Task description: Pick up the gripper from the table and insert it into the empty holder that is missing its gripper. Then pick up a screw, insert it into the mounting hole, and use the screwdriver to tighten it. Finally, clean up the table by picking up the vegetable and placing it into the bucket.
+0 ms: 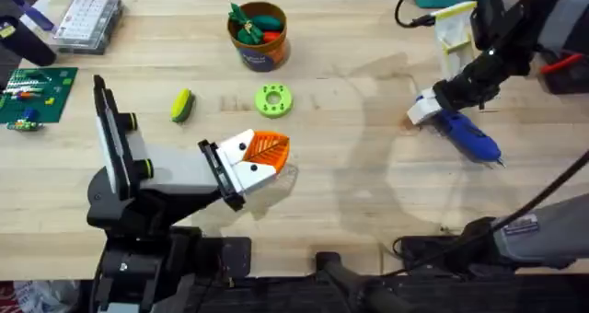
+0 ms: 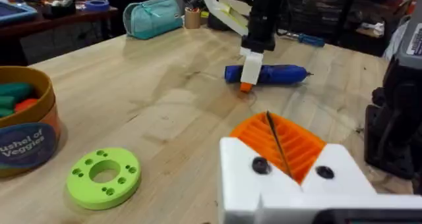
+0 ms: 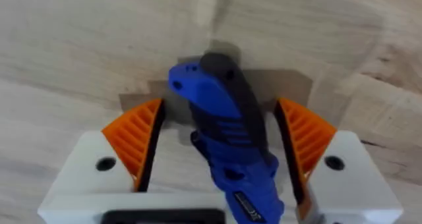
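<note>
The blue screwdriver (image 1: 469,136) lies on the table at the right. My right gripper (image 1: 423,110) stands open over its butt end, an orange pad (image 3: 135,141) on each side with small gaps to the screwdriver (image 3: 227,138). At the tip of my left arm the orange ribbed gripper (image 1: 269,150) sits in the white holder (image 1: 241,170), whose dark holes (image 2: 259,165) face the left wrist camera. My left gripper (image 2: 270,128) has its orange pads together. The yellow-green vegetable (image 1: 182,105) lies left of centre. The orange bucket (image 1: 259,37) stands at the back. The screw is in the white holder's mounting hole.
A lime-green ring (image 1: 273,99) lies between the vegetable and the screwdriver. A green circuit board (image 1: 35,94) and a clear parts box (image 1: 87,20) sit at the far left. Cables and clutter crowd the back right corner (image 1: 451,18).
</note>
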